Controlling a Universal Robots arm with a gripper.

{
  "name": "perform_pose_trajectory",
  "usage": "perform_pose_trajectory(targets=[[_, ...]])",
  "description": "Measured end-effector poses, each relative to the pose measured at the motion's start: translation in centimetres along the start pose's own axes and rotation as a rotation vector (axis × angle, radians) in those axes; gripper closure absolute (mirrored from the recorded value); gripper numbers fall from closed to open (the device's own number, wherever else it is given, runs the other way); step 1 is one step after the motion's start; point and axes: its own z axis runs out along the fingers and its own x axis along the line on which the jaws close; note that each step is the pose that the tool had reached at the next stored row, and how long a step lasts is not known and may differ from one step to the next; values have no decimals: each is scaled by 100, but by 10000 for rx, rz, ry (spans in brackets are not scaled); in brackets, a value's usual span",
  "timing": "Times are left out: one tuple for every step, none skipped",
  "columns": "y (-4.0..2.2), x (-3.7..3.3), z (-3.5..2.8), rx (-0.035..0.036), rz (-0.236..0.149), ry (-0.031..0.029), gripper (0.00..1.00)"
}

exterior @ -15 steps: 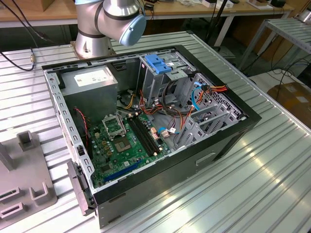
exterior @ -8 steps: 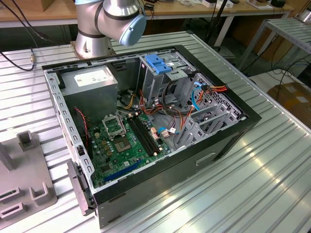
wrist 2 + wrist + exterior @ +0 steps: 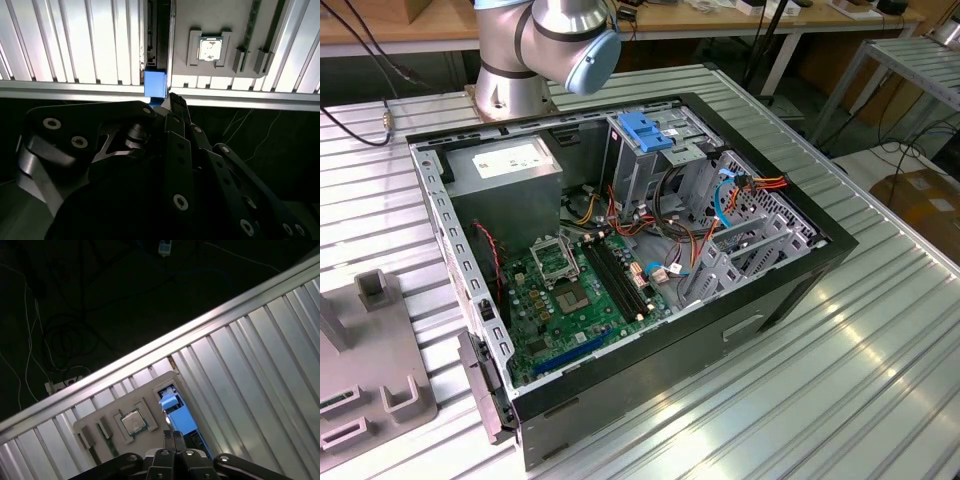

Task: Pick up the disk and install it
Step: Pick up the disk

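Both wrist views, closest: dark gripper (image 3: 171, 99) (image 3: 173, 436), tips above the disk (image 3: 159, 45) (image 3: 170, 392). The jaws are shut on nothing.

The disk stands on edge in a slot at the side of a grey tray (image 3: 225, 15) (image 3: 145, 397). Its blue bracket (image 3: 155, 84) is the end nearest the gripper.

Beyond it on the tray are a square chip (image 3: 210, 49) (image 3: 133, 421) in a holder and memory sticks (image 3: 240, 59) (image 3: 105, 430) upright in slots.

The tray sits near the edge of the ribbed metal tabletop (image 3: 75, 45) (image 3: 260, 370). The first wrist view adds dark floor (image 3: 75, 315) with loose cables past that edge.

The exterior view gives the wider layout. The grey tray (image 3: 370, 380) is at its left, just beside an open computer case (image 3: 790, 290) lying on its side. Inside are a green motherboard (image 3: 570, 290), a grey box (image 3: 510, 170) and a blue handle (image 3: 645, 130) on a metal cage. The arm (image 3: 550, 40) rises behind the case.
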Motion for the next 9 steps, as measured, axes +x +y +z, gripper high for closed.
perform_pose_trajectory(targets=[[0, 0, 1, 3, -89, 5, 90], [0, 0, 3, 7, -212, 9, 90], [0, 0, 4, 12, -332, 13, 90], [0, 0, 8, 23, -554, 16, 90], [0, 0, 10, 31, -726, 18, 90], [0, 0, 11, 37, -880, 21, 90], [0, 0, 14, 50, -1161, 25, 90], [0, -1, 17, 75, -1450, 24, 90], [0, -1, 19, 95, -1539, 24, 90]])
